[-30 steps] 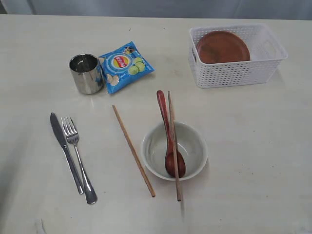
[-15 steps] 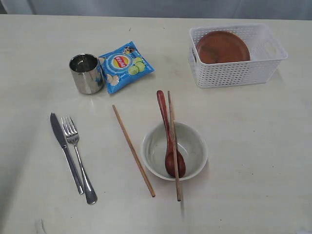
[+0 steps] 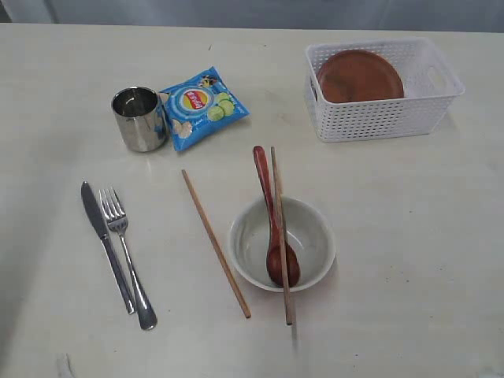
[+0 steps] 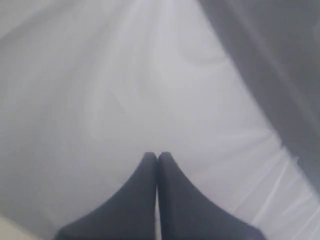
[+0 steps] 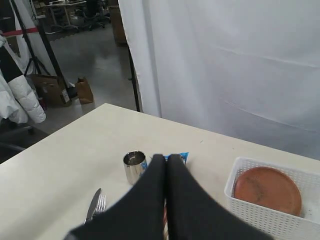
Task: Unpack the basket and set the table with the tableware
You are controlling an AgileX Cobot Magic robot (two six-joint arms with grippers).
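Perforated white basket [image 3: 378, 118] holding round brown plate [image 3: 360, 75], shiny steel cup [image 3: 140, 120], left claw [image 4: 157, 156] and right claw [image 5: 166, 158] pressed closed, empty

I see the table [image 3: 409, 236] in my exterior view, pale cream with a faint grain; the basket [image 3: 386, 118] stands at its upper right; the cup [image 3: 139, 119] stands upright at upper left, the bag [image 3: 201, 105] lying flat just beside it; lower left, the knife [image 3: 105, 240] and fork [image 3: 126, 252] lie side by side, knife outermost, handles toward the lower edge; one chopstick [image 3: 216, 243] lies flat and slanted between the fork and the bowl [image 3: 313, 240]; the bowl sits upright, well apart from the basket.
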